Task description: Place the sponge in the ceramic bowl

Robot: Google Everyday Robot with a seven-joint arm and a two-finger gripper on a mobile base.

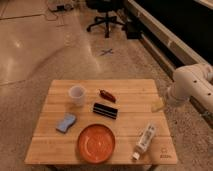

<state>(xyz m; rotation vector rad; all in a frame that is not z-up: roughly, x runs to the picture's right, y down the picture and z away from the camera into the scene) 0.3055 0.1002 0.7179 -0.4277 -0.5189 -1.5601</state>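
Note:
The sponge (66, 122) is a small light-blue block lying flat on the left part of the wooden table (130, 87). The ceramic bowl (96, 143), wide, shallow and orange-red, sits just right of it at the front edge and holds nothing. The white arm (192, 82) shows, over the table's right edge, far from both sponge and bowl. My gripper's pale-yellow finger shows at the arm's end.
A translucent white cup (76, 95) stands behind the sponge. A small red item (107, 95) and a black oblong object (105, 110) lie mid-table. A white bottle (145, 139) sits at front right. An office chair (106, 15) stands far behind.

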